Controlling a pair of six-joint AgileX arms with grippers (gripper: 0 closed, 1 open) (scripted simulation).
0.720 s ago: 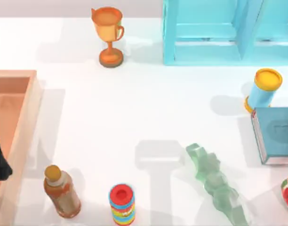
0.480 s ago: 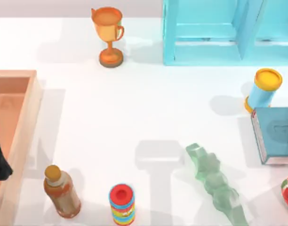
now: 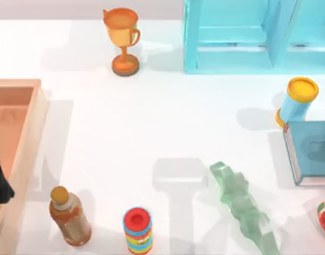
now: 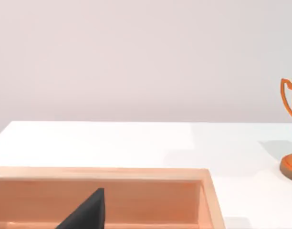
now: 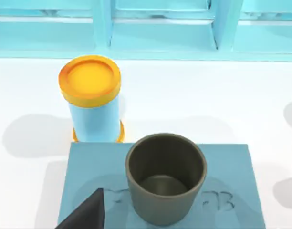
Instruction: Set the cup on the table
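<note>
Currently the cup (image 5: pixel 165 177) stands upright on a blue book (image 5: pixel 161 187) at the right edge of the surface (image 3: pixel 152 122), just beside the light-blue can (image 3: pixel 296 101), which stands toward the far edge, in front of the turquoise shelf unit (image 3: pixel 258 37). In the top view, a dark sliver at the right border above the book is probably the cup's edge. The right gripper (image 5: pixel 84 214) hangs close before the cup, seen as one dark finger tip; whether its fingers are apart or together cannot be told. The left gripper (image 4: pixel 86 213) is parked over the wooden tray (image 3: pixel 22 138) at the left edge; the state of its fingers cannot be told either.

Step in hand, by judgement: approach, with the cup not yet grasped and still on the book. The next move calls for bringing the right fingers around the cup wall, closing, lifting clear of the book, then lowering onto bare surface. Avoid the can during the lift
</note>
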